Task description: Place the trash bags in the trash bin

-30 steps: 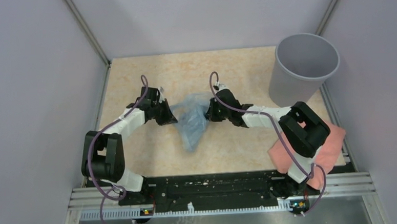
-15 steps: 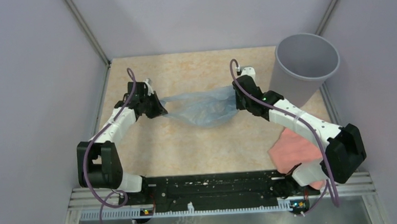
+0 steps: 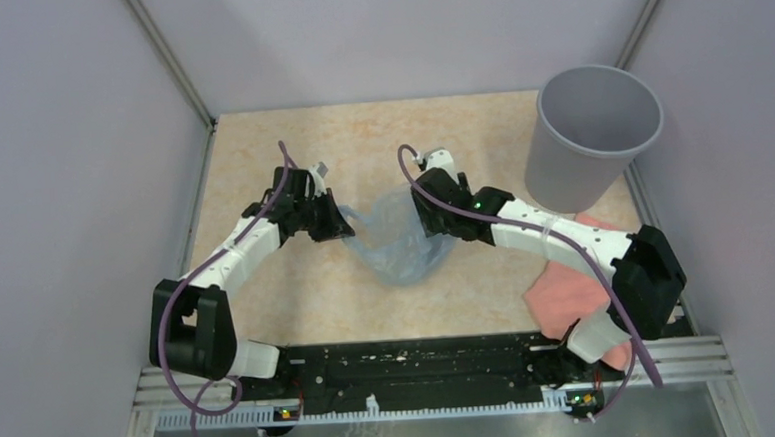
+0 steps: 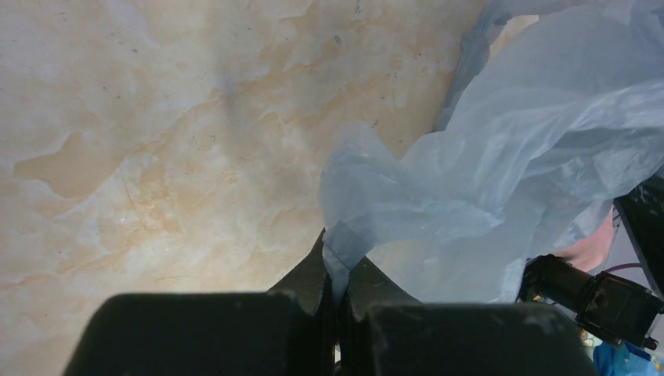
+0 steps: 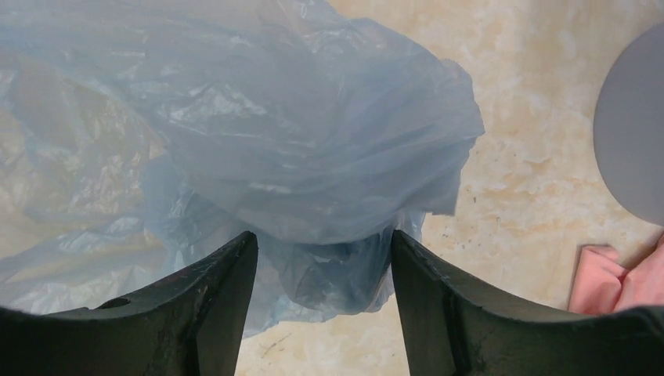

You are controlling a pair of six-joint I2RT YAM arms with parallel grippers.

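so both arms are reaching out over the beige marbled tabletop (image 3: 359,140); left arm (image 3: 235,251) comes in from 7 o'clock, elbow bent, wrist aimed toward 3 o'clock; right arm (image 3: 555,240) sweeps in from 5 o'clock, stretched low across the table with its wrist aimed roughly toward 8 o'clock

left gripper (image 4: 338,270) is pressed together, pinching a thin twisted corner of the thin, crinkly, translucent pale blue plastic trash bag (image 3: 400,243); right gripper (image 5: 321,243) is spread, its two dark fingers (image 5: 219,298) well apart with loose folds of the bag bulging between them; can't tell if either finger actually touches the plastic

the plain grey round plastic trash bin (image 3: 571,174) stands upright at 2 o'clock on the table, mouth up; looking in, all I see is its own grey wall; the bag is outside it, sitting mid-table, well apart from the bin

bag is a bunched lump between the two grippers; long axis runs roughly 12 to 6, with a tail drawn off toward 9 o'clock into the left gripper's pinch; the lower end sags toward 6

a salmon-pink crumpled cloth (image 3: 562,289) lies at 4 o'clock, partly under the right arm
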